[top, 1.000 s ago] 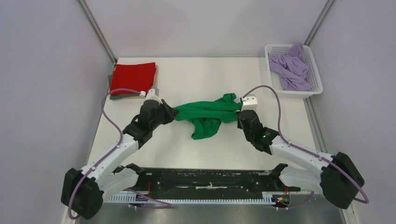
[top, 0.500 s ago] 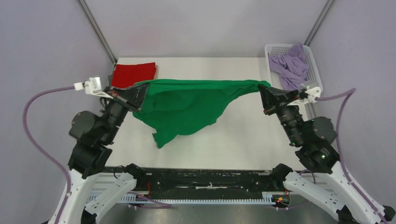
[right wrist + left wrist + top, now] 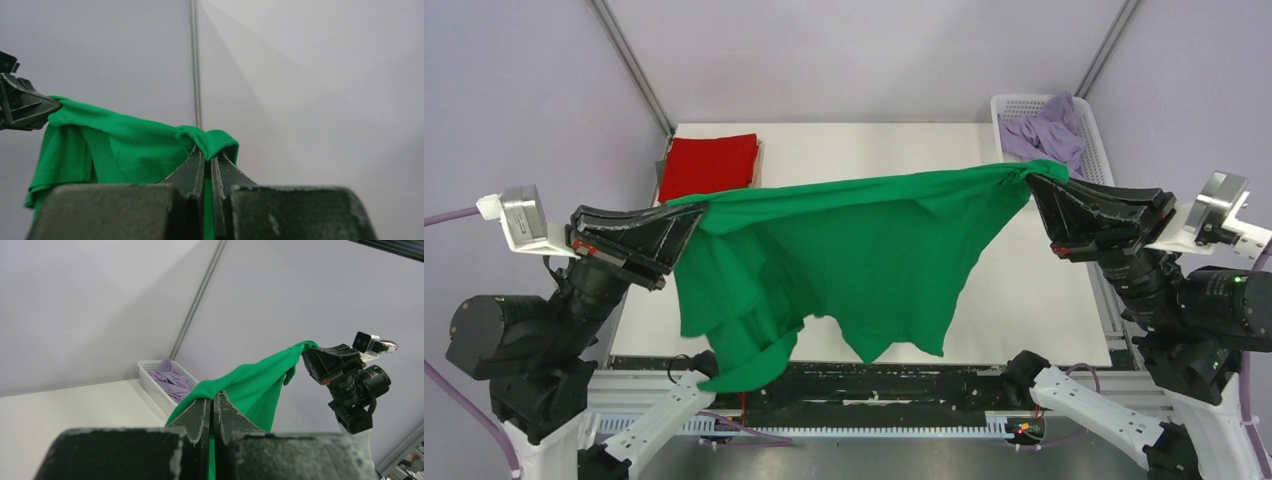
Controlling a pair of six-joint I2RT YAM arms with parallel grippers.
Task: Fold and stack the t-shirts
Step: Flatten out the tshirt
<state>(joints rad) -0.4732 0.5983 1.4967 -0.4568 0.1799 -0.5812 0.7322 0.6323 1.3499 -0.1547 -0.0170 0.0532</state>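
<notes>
Holding the green t-shirt [image 3: 854, 250] in the air, stretched between both arms. Top view: the left gripper [image 3: 686, 215] pinches one top corner at centre-left of the frame and the right gripper [image 3: 1036, 190] pinches the other at upper right, both jaws closed tight on cloth. The shirt's long axis runs left-right along the taut top edge. Its body hangs loose toward the bottom of the frame, above the table [image 3: 874, 150]. A folded red t-shirt [image 3: 709, 160] sits upper left, and a lavender t-shirt [image 3: 1044, 135] is in the basket [image 3: 1100, 165] upper right. Left wrist view: jaws pressed together on green cloth at bottom centre, fabric running up-right to the other gripper. Right wrist view: jaws clamped on a bunched corner, fabric running left. The grip looks symmetric, neither arm nearer. Laying it flat probably needs both arms to go down together with the edge kept taut.
</notes>
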